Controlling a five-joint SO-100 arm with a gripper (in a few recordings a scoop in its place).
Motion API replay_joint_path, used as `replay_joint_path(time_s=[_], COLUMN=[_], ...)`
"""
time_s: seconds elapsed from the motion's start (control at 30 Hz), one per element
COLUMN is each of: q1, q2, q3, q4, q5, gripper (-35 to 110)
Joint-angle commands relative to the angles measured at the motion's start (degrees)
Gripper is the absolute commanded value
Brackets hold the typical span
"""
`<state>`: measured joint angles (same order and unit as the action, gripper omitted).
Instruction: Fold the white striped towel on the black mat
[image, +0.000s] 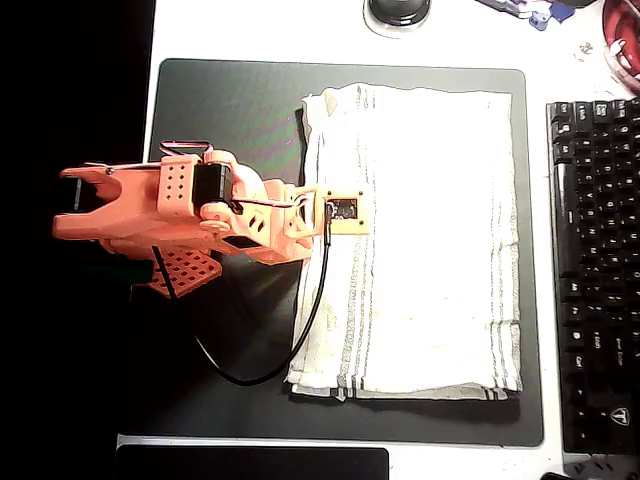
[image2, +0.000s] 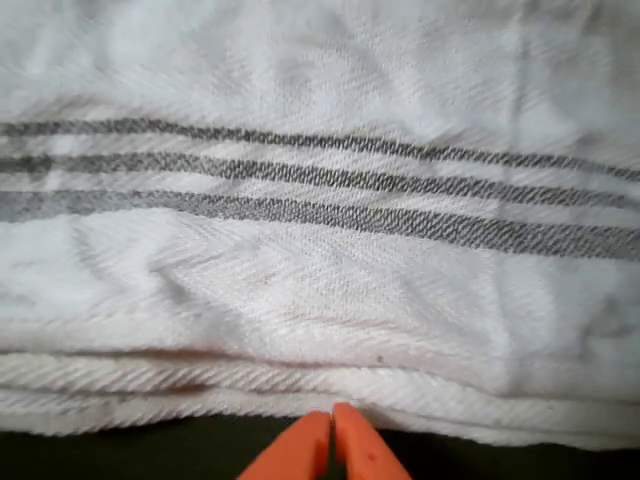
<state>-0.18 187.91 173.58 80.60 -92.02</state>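
Note:
The white striped towel lies flat on the right half of the black mat, with grey stripes near its left and right edges. Stacked layers show along its bottom edge and, in the wrist view, along its near hem. My orange arm reaches in from the left, its wrist over the towel's left edge. In the wrist view my gripper is shut, its orange tips touching each other right at the towel's hem, over the dark mat. I see no cloth between them.
A black keyboard runs along the mat's right side. A glossy black pad sits below the mat. A black cable loops from the wrist over the mat's lower left. Small items lie at the top edge.

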Motion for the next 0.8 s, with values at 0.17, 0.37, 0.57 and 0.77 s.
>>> replay_joint_path(time_s=[0.17,0.37,0.57,0.77], q1=[-5.5,-17.7,-25.5,-31.3], q2=[-18.7,-42.8,-61.2,-72.2], q3=[-24.6,-52.2,-68.7,-76.4], q4=[2.2,2.6,-1.8,-1.8], q5=[3.1,14.5,19.5,23.9], gripper=[0,0,0,1])
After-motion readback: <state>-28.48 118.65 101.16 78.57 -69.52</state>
